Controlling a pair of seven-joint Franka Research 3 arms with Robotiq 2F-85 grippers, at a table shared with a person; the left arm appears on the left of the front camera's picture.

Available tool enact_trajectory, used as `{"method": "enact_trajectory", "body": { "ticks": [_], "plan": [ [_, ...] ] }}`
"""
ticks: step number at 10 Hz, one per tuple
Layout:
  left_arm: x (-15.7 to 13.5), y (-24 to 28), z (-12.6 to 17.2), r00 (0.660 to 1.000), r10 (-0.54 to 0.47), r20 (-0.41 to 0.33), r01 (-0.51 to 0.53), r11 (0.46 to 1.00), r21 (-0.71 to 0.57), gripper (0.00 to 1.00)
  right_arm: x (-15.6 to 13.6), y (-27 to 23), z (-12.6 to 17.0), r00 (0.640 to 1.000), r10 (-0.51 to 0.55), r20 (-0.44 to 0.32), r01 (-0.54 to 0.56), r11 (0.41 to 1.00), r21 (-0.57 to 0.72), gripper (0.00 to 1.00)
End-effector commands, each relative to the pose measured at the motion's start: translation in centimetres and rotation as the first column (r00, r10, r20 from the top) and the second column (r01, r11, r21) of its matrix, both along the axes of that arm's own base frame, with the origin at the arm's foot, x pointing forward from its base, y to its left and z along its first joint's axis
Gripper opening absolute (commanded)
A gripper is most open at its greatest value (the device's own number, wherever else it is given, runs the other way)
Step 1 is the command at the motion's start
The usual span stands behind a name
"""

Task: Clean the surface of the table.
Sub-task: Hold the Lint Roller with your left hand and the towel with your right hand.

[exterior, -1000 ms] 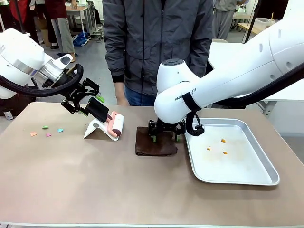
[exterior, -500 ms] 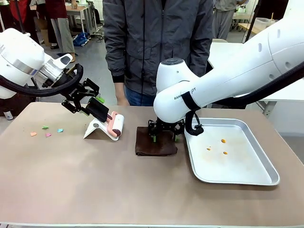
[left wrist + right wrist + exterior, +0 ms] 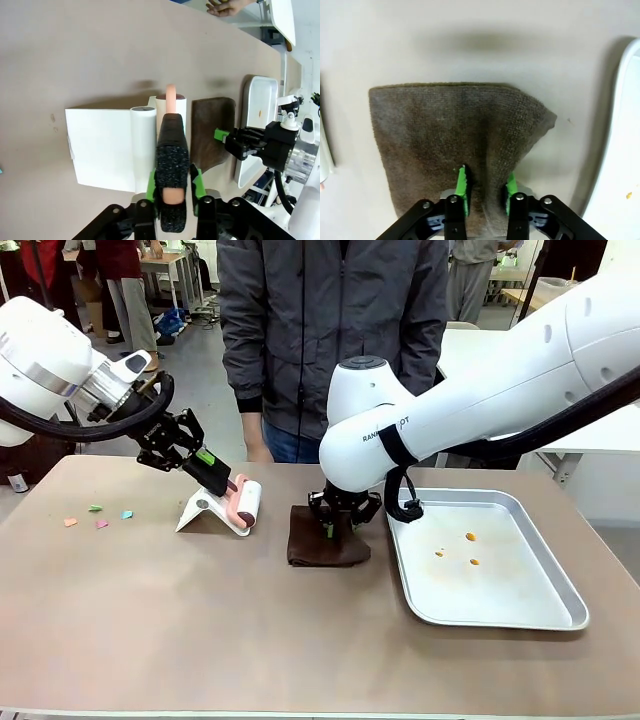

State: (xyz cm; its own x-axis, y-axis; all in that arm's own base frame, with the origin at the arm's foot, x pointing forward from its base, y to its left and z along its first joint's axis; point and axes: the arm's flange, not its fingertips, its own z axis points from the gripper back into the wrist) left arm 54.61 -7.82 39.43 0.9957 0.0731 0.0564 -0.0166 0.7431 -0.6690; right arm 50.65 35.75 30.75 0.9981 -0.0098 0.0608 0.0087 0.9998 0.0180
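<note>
Matte taupe bench (image 3: 200, 610) (coloured scraps (image 3: 100, 518) well left of the tray (image 3: 520, 590)); left claw (image 3: 207, 462) clamps the lint roller (image 3: 245, 502), right claw (image 3: 338, 525) pinches the brown cloth (image 3: 322, 548) beside the tray.

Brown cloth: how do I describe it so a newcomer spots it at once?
On the taupe-brown table, look near the middle, between the silver metal tray and the white-and-pink lint roller held by the left gripper. The dark brown terry cloth lies there, the one soft, dark thing, pinched by the right gripper.
</note>
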Motion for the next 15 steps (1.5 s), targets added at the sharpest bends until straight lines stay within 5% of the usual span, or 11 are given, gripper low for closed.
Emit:
{"method": "enact_trajectory", "body": {
  "ticks": [1, 8, 10, 11, 13, 15],
  "plan": [
    [-0.4, 0.0, 0.0, 0.999, 0.007, 0.035, -0.007, 1.000, -0.010, 0.00, 0.1, -0.2, -0.8, 1.000, -0.020, -0.005, 0.020, 1.000, 0.004, 0.00],
    [-0.6, 0.8, 1.1, 0.998, 0.006, 0.065, -0.003, 0.999, -0.047, 0.00, -0.3, -1.8, 1.0, 0.999, -0.027, 0.022, 0.025, 0.995, 0.100, 0.00],
    [-1.3, 2.7, 3.2, 0.993, 0.019, 0.115, -0.007, 0.994, -0.107, 0.00, -1.6, -5.6, 3.9, 0.993, -0.073, 0.088, 0.045, 0.956, 0.289, 0.00],
    [-1.8, 3.8, 4.3, 0.990, 0.007, 0.141, 0.013, 0.990, -0.141, 0.16, -2.2, -7.6, 5.0, 0.986, -0.124, 0.113, 0.072, 0.922, 0.379, 0.00],
    [-3.1, 6.9, 6.4, 0.986, -0.018, 0.168, 0.053, 0.978, -0.203, 0.16, -4.7, -11.1, 7.0, 0.989, -0.065, 0.136, -0.029, 0.803, 0.596, 0.00],
    [-5.5, 11.3, 7.7, 0.978, -0.107, 0.180, 0.159, 0.938, -0.309, 0.16, -8.2, -14.6, 9.3, 0.982, -0.025, 0.188, -0.136, 0.601, 0.788, 0.00]
  ]
}}
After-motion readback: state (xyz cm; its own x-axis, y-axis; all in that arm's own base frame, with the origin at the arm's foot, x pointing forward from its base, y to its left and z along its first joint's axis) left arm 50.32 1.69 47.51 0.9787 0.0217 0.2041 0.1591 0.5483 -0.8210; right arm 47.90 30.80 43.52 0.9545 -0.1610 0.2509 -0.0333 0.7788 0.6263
